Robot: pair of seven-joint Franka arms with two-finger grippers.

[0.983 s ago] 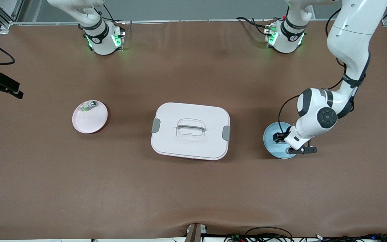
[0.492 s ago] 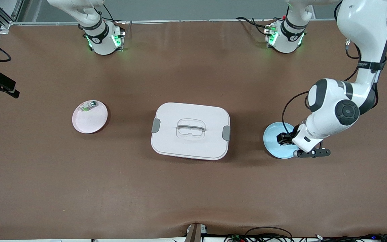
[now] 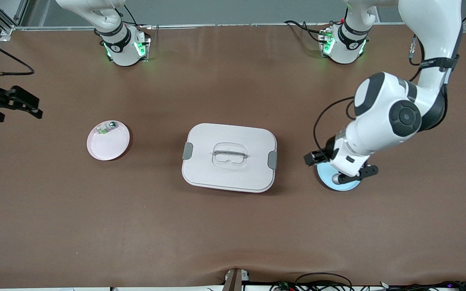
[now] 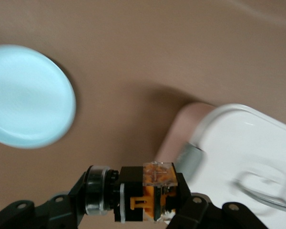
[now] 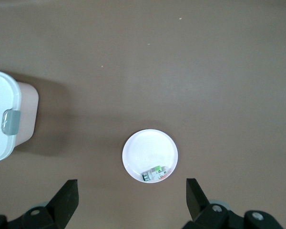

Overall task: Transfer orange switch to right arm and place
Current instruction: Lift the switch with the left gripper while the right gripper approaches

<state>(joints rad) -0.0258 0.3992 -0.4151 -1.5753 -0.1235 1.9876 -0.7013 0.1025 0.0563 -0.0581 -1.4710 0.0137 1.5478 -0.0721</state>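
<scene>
Orange switch [image 4: 148,193]: clamped between the fingers of the left hand [image 3: 313,157], as the left wrist view shows. The hand sits right of centre in the front view, above the bench [image 3: 233,226], over the gap between the blue plate [image 3: 337,181] and the white lidded container [image 3: 229,157].

Change: half a second ago the left hand was low over the blue plate; it is now raised and shifted toward the container. The plate shows bare in the left wrist view [image 4: 28,95]. Judgement: pickup is complete and the carry toward the container has begun.

Right hand [image 3: 12,103]: at the left edge of the front view, up in the air over the right arm's end of the bench, and it has moved slightly inward. Its fingers [image 5: 66,200] stand wide apart and hold nothing.

Pink plate [image 3: 108,140]: left of centre, holding a small green-and-white part [image 3: 106,127].

Remaining, as a judgement: carry the switch to the white container with the left hand, while the right hand goes toward the pink plate.
</scene>
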